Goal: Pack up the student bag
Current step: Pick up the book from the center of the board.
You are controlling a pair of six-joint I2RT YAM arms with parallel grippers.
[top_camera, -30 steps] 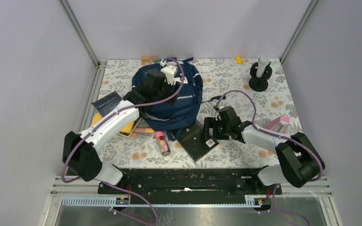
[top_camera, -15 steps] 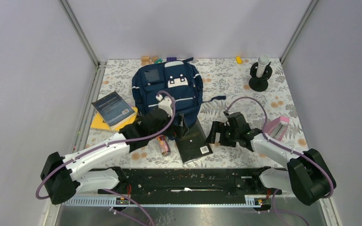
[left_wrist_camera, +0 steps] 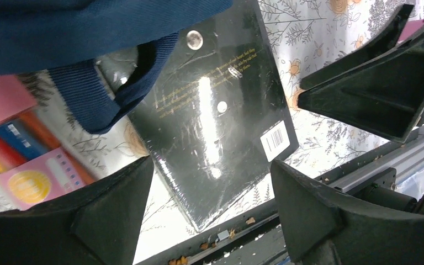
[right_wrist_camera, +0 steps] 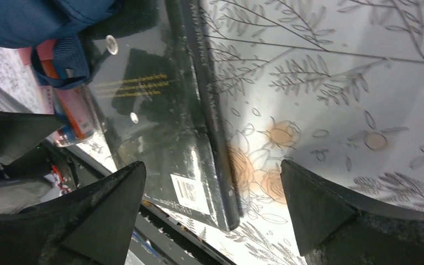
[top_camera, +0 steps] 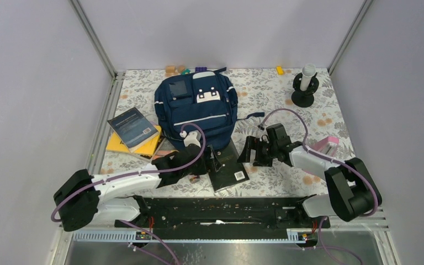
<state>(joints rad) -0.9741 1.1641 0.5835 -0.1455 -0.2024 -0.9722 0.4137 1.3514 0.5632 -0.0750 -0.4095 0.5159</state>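
floral table (top_camera: 265,88), seemingly lilac-grey walls (top_camera: 226,30)

This is a robotics lab test cell rather than a home or classroom. Plain grey-lilac panels (top_camera: 215,27) close in the table (top_camera: 287,91) on three sides, and bare aluminium profile posts (top_camera: 91,33) join them at the far corners. Two white-and-black robot arms, the left arm (top_camera: 121,185) and the right arm (top_camera: 309,157), are mounted on a black base plate (top_camera: 226,212) along the table's near edge. Purple cables (top_camera: 287,112) loop off them, and a slotted cable duct (top_camera: 105,236) runs below. The flowered covering (top_camera: 331,110) on the table and the student bag (top_camera: 199,110) lying on it are the homely touches. A black stand (top_camera: 302,99) carrying a white cylinder (top_camera: 308,74) stands near the far right corner.
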